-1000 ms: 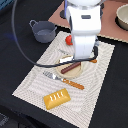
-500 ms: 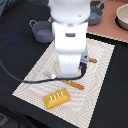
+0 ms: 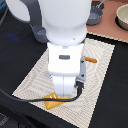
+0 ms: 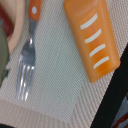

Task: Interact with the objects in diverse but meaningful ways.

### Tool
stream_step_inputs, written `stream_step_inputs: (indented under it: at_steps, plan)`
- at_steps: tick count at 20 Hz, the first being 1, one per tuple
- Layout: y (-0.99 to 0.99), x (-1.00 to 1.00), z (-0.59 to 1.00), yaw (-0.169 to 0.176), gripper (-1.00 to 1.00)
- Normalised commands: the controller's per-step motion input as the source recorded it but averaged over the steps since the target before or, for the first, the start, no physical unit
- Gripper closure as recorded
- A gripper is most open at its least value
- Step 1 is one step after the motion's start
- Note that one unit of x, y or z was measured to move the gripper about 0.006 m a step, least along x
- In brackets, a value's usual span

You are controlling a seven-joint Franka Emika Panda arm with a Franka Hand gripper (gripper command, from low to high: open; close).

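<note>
In the exterior view the white arm (image 3: 62, 55) fills the middle of the frame over a striped mat (image 3: 30, 82), hiding part of the bread loaf (image 3: 50, 103) at lower centre. The wrist view shows the loaf (image 4: 92, 37) beside a fork (image 4: 26, 60) on the mat; whether the jaws are spread or closed cannot be told.

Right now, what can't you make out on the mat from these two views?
- Gripper: not in the wrist view, and the exterior view doesn't settle it, so open or shut is unknown.
- Orange loaf: exterior view shows only part of it past the arm.
- Fork: handle cut off by the wrist view's edge; hidden behind the arm in the exterior view.
- Orange piece: mostly hidden, too small to identify.
- Pot: blurred, contents unreadable.
</note>
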Motion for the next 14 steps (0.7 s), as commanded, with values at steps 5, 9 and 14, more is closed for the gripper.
stream_step_inputs:
  at_steps: [5, 9, 14]
  plan:
    - [-0.47, 0.23, -0.14, 0.032, -1.0]
    - [-0.43, 0.06, -0.22, 0.032, -1.0]
    - [-0.4, 0.0, -0.29, 0.047, -1.0]
